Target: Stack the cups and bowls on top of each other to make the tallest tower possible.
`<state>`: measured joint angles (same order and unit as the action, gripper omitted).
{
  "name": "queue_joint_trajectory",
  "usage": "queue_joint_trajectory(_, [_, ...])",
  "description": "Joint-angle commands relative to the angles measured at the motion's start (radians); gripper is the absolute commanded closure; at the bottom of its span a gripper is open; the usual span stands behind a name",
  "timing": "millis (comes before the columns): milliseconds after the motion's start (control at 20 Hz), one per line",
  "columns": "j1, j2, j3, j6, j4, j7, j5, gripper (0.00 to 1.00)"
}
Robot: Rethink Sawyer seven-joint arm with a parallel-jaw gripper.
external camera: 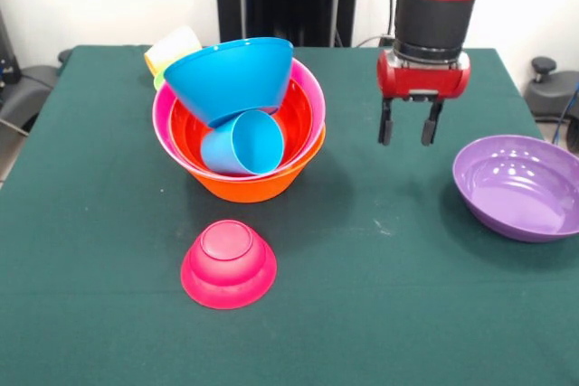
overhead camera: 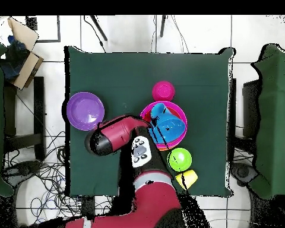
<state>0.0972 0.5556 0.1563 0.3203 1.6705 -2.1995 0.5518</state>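
The tower stands left of centre: a large orange bowl (external camera: 246, 191) holds a pink bowl (external camera: 310, 80) and a red-orange bowl (external camera: 300, 117). A light blue cup (external camera: 242, 144) lies on its side inside them. A blue bowl (external camera: 226, 74) leans tilted on top. In front of the tower a magenta bowl (external camera: 228, 264) sits upside down. The purple bowl (external camera: 520, 187) rests upright at the right. Behind the tower are the yellow cup (external camera: 172, 47) and a green bowl (overhead camera: 180, 159). My gripper (external camera: 409, 133) hangs open and empty above the cloth, between tower and purple bowl.
A dark green cloth covers the table (external camera: 90, 223). In the overhead view the red arm (overhead camera: 112, 135) reaches across between the purple bowl (overhead camera: 85, 110) and the tower (overhead camera: 164, 124). The feet of my stand show off both sides of the table.
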Motion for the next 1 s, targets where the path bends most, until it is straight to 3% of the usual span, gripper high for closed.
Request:
queue_joint_trajectory(50, [-0.055,-0.121,-0.012,-0.018,-0.116,0.022,0.099,0.0])
queue_joint_trajectory(400, [-0.096,-0.157,-0.038,-0.043,-0.137,0.001,0.092,0.0])
queue_joint_trajectory(1000, [-0.11,-0.05,-0.057,0.11,-0.095,-0.008,-0.018,0.0])
